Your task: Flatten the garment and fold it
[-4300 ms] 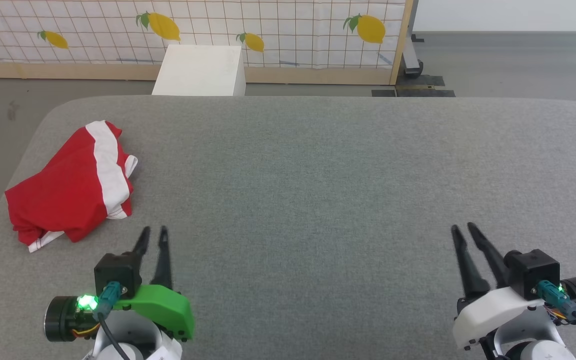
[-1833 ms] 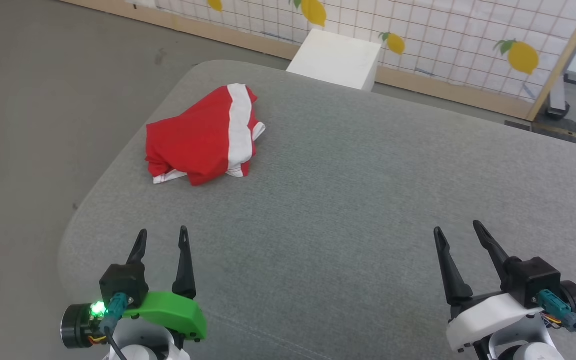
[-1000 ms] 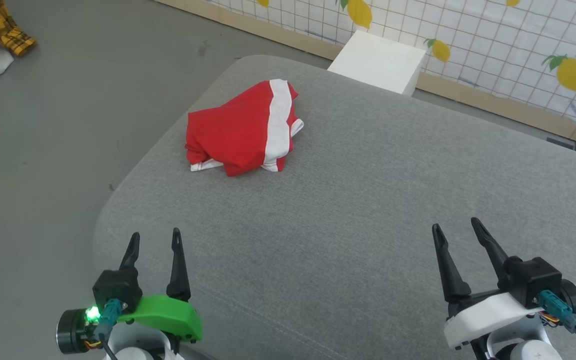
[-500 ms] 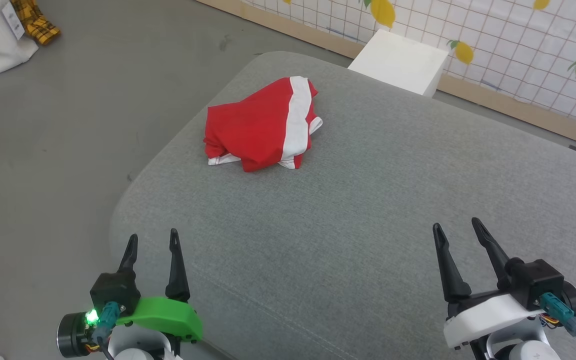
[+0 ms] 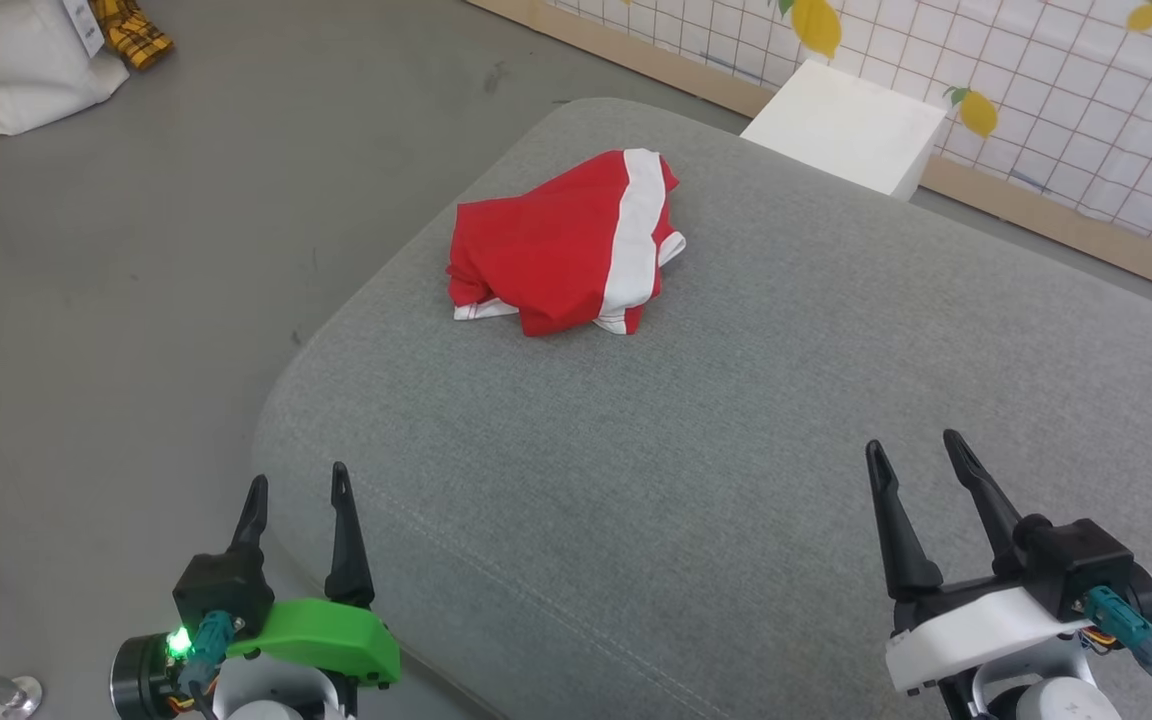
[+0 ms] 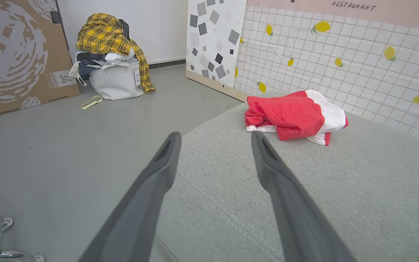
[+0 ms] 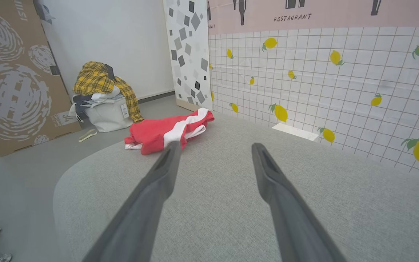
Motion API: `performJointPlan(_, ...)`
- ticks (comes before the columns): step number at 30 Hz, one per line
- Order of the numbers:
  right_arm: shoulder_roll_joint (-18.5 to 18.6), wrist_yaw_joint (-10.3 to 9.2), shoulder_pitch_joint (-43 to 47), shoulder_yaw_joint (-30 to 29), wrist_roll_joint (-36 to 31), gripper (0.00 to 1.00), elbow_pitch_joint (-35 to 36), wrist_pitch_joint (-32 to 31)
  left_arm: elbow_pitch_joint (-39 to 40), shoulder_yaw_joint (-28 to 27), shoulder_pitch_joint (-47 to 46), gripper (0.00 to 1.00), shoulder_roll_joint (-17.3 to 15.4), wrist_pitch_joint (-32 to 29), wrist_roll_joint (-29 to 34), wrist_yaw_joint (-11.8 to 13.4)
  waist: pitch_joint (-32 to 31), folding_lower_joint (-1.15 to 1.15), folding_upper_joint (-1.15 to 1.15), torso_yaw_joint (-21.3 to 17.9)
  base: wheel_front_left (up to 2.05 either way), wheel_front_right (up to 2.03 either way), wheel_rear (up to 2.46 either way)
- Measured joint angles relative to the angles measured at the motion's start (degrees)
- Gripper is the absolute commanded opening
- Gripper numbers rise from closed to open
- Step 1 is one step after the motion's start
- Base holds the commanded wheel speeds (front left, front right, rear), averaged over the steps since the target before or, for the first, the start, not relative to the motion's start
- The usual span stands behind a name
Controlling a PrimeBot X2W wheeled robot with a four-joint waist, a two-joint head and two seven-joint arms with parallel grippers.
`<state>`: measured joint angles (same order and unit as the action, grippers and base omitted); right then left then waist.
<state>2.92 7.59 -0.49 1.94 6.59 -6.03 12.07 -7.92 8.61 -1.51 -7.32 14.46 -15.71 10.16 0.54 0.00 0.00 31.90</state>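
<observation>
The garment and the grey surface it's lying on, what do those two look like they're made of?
The garment: soft, thin cloth with a matte finish; it slumps in a rumpled heap with loose folds. Whether it is knit or woven is not clear.

The grey surface: coarse woven upholstery fabric, matte and flecked, probably over padding, judging by its rounded corners and a stitched seam.

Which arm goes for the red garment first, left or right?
Left, probably. The garment lies crumpled toward the left side of the grey table, somewhat nearer the left gripper, which is open and empty. The right gripper, open too, would reach across further.
</observation>
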Motion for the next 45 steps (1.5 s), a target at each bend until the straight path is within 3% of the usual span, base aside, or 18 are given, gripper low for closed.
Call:
performJointPlan(15,0.0,0.00,-1.7,0.9,0.1,1.00,0.5,-0.4,0.8,-0.7,-0.3,1.00,0.0,0.0,-2.0,0.0,1.4,0.00,0.00,-1.5,0.00,0.00,0.00)
performJointPlan(18,-0.1,0.00,-3.4,1.4,0.0,1.00,1.4,-0.6,1.0,-1.6,-3.6,1.00,-0.5,-0.2,-4.0,-1.3,2.9,0.00,0.00,-2.5,0.00,0.00,0.00)
performJointPlan(23,-0.1,0.00,-6.7,2.6,-1.0,1.00,3.2,-1.6,-0.5,-4.3,-15.4,1.00,-4.2,-4.1,-6.6,-4.2,6.9,0.00,0.00,-4.7,0.00,0.00,0.00)
performJointPlan(30,-0.1,-0.01,-10.6,3.5,-1.2,1.00,3.2,-1.4,-6.8,-8.0,-31.8,1.00,-10.3,-13.9,-11.5,-6.7,14.4,0.02,0.00,-9.7,0.00,0.00,0.00)
performJointPlan(37,-0.1,-0.01,-15.3,5.1,0.1,1.00,2.3,0.3,-14.8,-11.4,-42.0,1.00,-18.3,-28.1,-15.2,-7.0,21.0,0.03,0.00,-16.9,0.00,0.00,0.00)
performJointPlan(45,-0.1,-0.01,-18.2,5.9,2.3,1.00,1.3,2.0,-19.7,-17.6,-43.8,1.00,-21.6,-44.0,-22.4,-0.9,27.2,0.02,0.00,-25.5,0.00,0.00,0.00)
